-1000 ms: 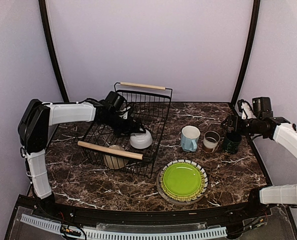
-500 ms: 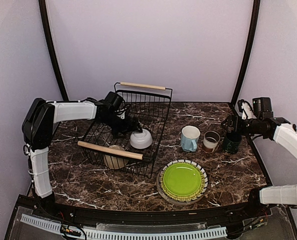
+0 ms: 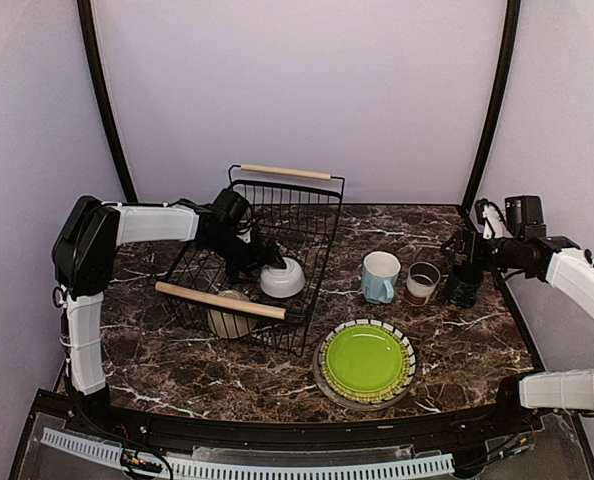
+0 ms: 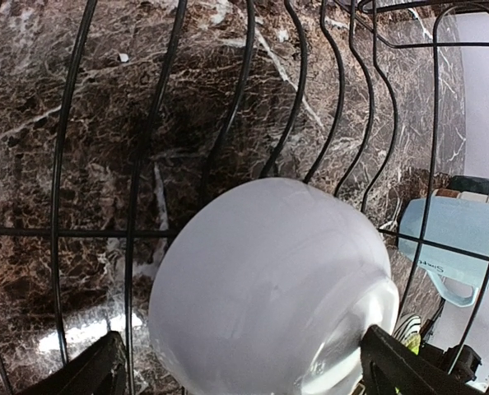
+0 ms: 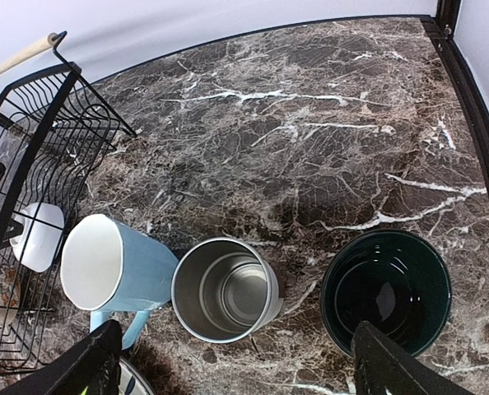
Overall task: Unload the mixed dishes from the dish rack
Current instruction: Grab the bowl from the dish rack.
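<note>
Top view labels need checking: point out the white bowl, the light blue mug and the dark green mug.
white bowl (image 3: 282, 279): top view, its outer wall.
light blue mug (image 3: 379, 287): top view, its side wall.
dark green mug (image 3: 464, 290): top view, its side wall.

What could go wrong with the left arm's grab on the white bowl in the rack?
1. The white bowl lies tipped, with its round outside toward the open left gripper. The smooth wall may slip out as the jaws close.
2. The fingers sit among the wires of the rack, so a snag could drag it.
3. A dropped bowl could hit the cream bowl nearby.
</note>
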Robot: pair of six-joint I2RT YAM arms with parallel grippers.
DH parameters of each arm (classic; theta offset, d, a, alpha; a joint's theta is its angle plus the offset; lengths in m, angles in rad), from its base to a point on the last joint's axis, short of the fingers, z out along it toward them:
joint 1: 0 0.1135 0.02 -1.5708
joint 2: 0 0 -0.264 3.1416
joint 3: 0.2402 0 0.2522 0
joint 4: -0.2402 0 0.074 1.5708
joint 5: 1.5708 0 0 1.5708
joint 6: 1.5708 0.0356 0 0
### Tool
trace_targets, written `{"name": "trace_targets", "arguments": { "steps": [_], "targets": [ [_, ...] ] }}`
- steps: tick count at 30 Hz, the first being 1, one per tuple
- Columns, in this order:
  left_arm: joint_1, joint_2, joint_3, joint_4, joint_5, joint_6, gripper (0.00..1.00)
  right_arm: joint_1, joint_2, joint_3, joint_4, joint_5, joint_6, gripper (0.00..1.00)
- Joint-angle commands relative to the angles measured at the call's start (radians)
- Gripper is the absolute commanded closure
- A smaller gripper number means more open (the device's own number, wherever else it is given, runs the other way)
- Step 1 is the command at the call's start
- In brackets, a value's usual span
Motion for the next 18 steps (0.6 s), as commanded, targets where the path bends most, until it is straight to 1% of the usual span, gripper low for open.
{"name": "trace_targets", "arguments": {
  "steps": [1, 2, 3, 4, 5, 6, 7, 8, 14, 18],
  "targets": [
    [-0.019, 0.021, 0.01, 0.004, 0.007, -0.031, 0.03, -0.001, -0.015, -0.014, 0.036, -0.016, 0.016, 0.06],
    [-0.022, 0.021, 0.01, 0.007, 0.008, -0.038, 0.04, 0.0, -0.014, -0.015, 0.037, -0.019, 0.019, 0.06],
    [-0.028, 0.021, 0.013, 0.003, 0.004, -0.04, 0.08, 0.0, -0.012, -0.016, 0.04, -0.02, 0.02, 0.06],
    [-0.034, 0.018, 0.023, -0.014, -0.042, -0.029, 0.1, -0.001, -0.011, -0.018, 0.04, -0.023, 0.021, 0.06],
    [-0.053, 0.016, 0.057, -0.076, -0.091, -0.014, 0.12, -0.001, -0.01, -0.018, 0.043, -0.026, 0.021, 0.06],
    [-0.064, 0.011, 0.074, -0.106, -0.179, 0.022, 0.11, 0.0, -0.008, -0.019, 0.044, -0.027, 0.023, 0.06],
    [-0.079, 0.008, 0.096, -0.144, -0.21, 0.032, 0.09, 0.0, -0.008, -0.02, 0.044, -0.029, 0.023, 0.06],
    [-0.082, 0.004, 0.099, -0.15, -0.233, 0.043, 0.09, 0.0, -0.009, -0.019, 0.044, -0.032, 0.024, 0.06],
    [-0.093, -0.021, 0.082, -0.135, -0.23, 0.037, 0.08, 0.0, -0.012, -0.015, 0.034, -0.029, 0.02, 0.06],
    [-0.092, -0.031, 0.038, -0.074, -0.141, -0.002, 0.07, 0.0, -0.019, -0.015, 0.033, -0.027, 0.019, 0.06]
  ]
}}
